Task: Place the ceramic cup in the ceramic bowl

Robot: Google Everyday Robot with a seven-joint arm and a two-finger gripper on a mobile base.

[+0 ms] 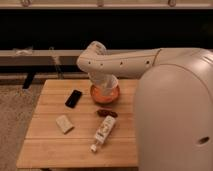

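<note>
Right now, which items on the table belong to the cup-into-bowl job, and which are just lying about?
Belongs to the job:
- ceramic bowl
- gripper: down over the bowl, in view at the end of the arm
- ceramic cup: at the gripper, over the bowl

Lying about:
- black phone
- small dark red item
- white bottle
- pale block
</note>
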